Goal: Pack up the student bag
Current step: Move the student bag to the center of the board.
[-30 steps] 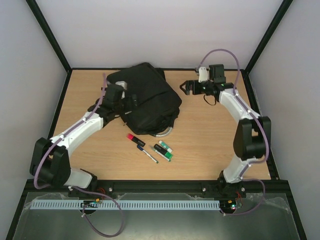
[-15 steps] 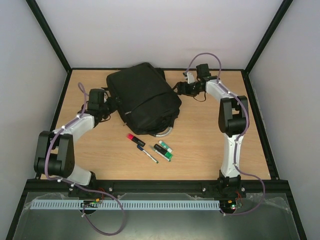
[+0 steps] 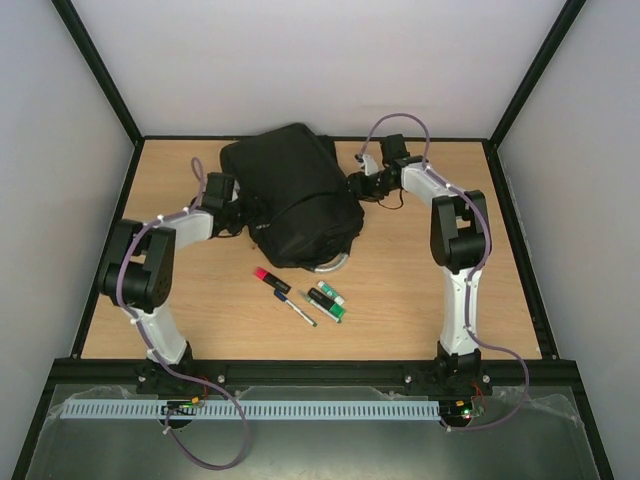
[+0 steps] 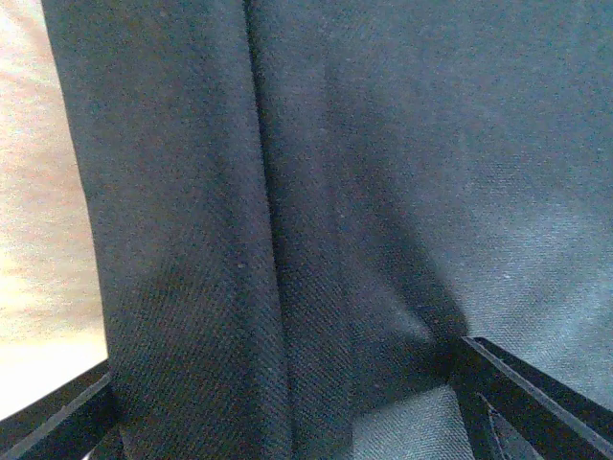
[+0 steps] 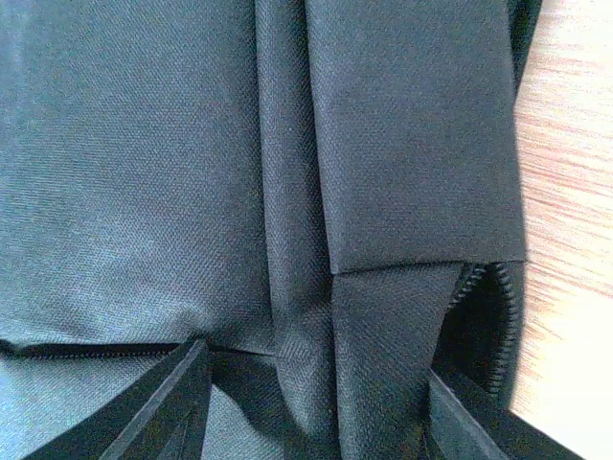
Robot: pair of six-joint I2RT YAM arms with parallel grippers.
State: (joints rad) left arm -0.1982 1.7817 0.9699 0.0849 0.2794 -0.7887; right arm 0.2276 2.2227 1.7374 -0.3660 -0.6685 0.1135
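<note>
Between the fingers of the left hand point(image 4: 287, 412) and right hand point(image 5: 316, 407) sits student bag point(image 3: 295, 200) fabric, probably to shift and turn the bag on the table; whether these 2 hands are clenched, I cannot tell.

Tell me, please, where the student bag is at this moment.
In the top view, the student bag lies far-centre on the table, between the left hand and right hand, with the pens just nearer the bases.
</note>
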